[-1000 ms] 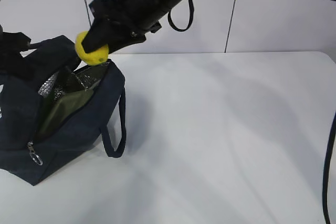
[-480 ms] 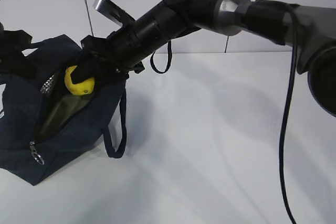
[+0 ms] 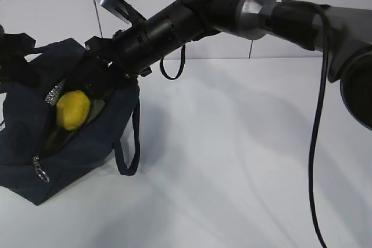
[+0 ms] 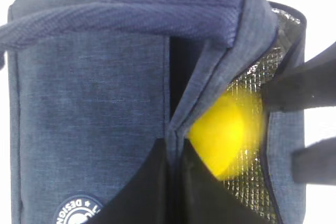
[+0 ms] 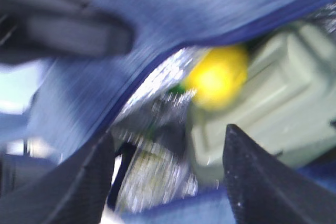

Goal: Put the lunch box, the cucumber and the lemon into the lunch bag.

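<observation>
The dark navy lunch bag (image 3: pixel 87 143) stands open at the table's left. The yellow lemon (image 3: pixel 72 110) is loose in its mouth, below my right gripper (image 3: pixel 96 82), whose jaws stand open and apart from it. In the right wrist view the blurred lemon (image 5: pixel 215 77) lies against the pale green lid of the lunch box (image 5: pixel 262 108) inside the foil lining, ahead of the open right gripper (image 5: pixel 168 132). My left gripper (image 4: pixel 173 145) is shut on the lunch bag's (image 4: pixel 89 87) rim fabric, with the lemon (image 4: pixel 223 135) just beyond it. The cucumber is hidden.
The white table (image 3: pixel 250 155) stretches to the right of the bag. A loop handle (image 3: pixel 129 143) hangs down the bag's side and a metal ring pull (image 3: pixel 39 172) dangles at its near corner. The right arm's black cable (image 3: pixel 317 161) droops over the table.
The right gripper carried the lemon down into the bag's mouth, then opened. The lemon has left the jaws and dropped lower into the bag. The left gripper has kept its hold.
</observation>
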